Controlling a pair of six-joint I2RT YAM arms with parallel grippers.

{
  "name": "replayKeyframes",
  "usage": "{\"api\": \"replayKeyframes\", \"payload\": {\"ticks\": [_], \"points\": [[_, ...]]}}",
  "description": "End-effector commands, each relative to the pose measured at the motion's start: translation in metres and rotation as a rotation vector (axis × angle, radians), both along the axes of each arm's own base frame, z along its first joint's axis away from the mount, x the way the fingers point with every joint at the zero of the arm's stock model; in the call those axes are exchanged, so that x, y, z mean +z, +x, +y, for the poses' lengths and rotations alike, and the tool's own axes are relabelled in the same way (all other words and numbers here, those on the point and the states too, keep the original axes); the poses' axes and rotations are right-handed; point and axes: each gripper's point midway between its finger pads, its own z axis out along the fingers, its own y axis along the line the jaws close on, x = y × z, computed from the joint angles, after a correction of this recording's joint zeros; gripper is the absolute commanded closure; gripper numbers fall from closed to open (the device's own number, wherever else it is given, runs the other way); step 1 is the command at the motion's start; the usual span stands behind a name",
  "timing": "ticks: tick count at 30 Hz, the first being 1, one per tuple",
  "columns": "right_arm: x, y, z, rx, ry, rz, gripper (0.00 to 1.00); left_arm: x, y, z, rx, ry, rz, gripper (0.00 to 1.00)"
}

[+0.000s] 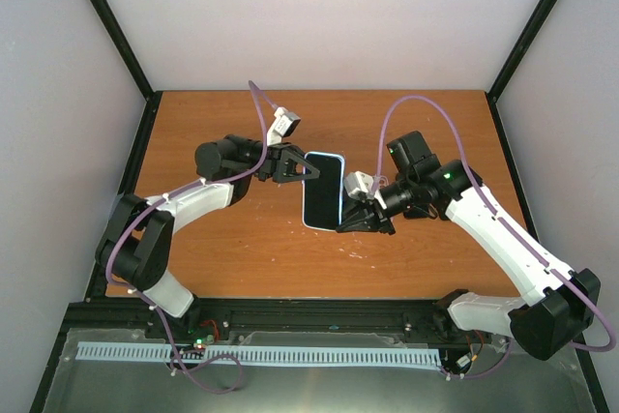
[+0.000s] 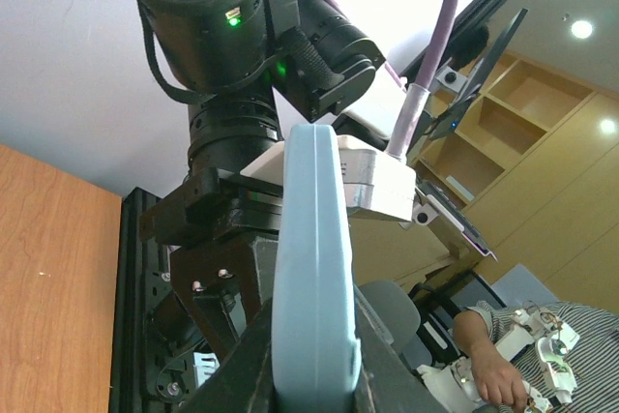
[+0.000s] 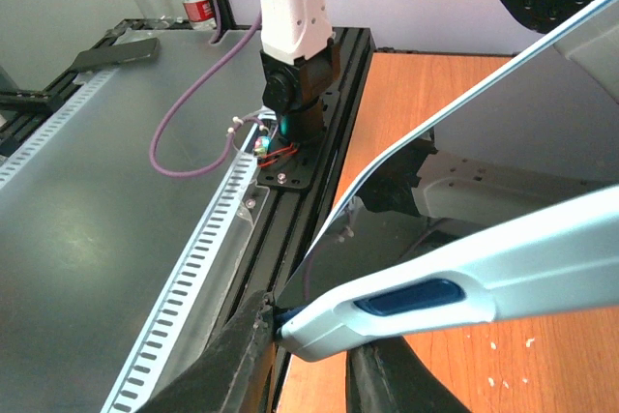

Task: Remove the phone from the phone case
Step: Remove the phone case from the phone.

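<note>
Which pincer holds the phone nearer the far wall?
The left pincer, on the far left edge of the light-blue-cased black phone; the right pincer grips its near right edge.

Two arms, one on the left (image 1: 193,202) and one on the right (image 1: 503,234): glossy white moulded link shells alternate with black cylindrical joint housings (image 1: 221,157). Purple sheathed cables (image 1: 418,98) run along each arm, held by white ties. A small green indicator light (image 2: 232,18) marks the wrist housing. White box-shaped wrist cameras (image 1: 284,123). Black angular gripper fingers (image 3: 222,355), fixed with silver screw heads (image 2: 198,285).

The dark-screened phone (image 1: 322,189), still in its pale blue case (image 2: 311,268), hangs screen-up above the table (image 1: 242,258).
</note>
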Motion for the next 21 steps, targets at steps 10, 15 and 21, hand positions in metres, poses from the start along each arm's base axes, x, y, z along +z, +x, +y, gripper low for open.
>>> {"api": "replayKeyframes", "payload": {"ticks": [10, 15, 21], "points": [[-0.026, 0.048, -0.007, -0.11, -0.111, -0.204, 0.88, 0.047, -0.023, 0.007, 0.016, -0.101, 0.022, 1.0], [-0.026, 0.061, -0.015, -0.144, -0.096, -0.184, 0.88, 0.045, -0.024, 0.007, 0.015, -0.09, 0.013, 1.0], [-0.037, 0.077, -0.016, -0.155, -0.093, -0.146, 0.88, 0.045, -0.024, 0.006, 0.012, -0.089, 0.01, 1.0]]}}
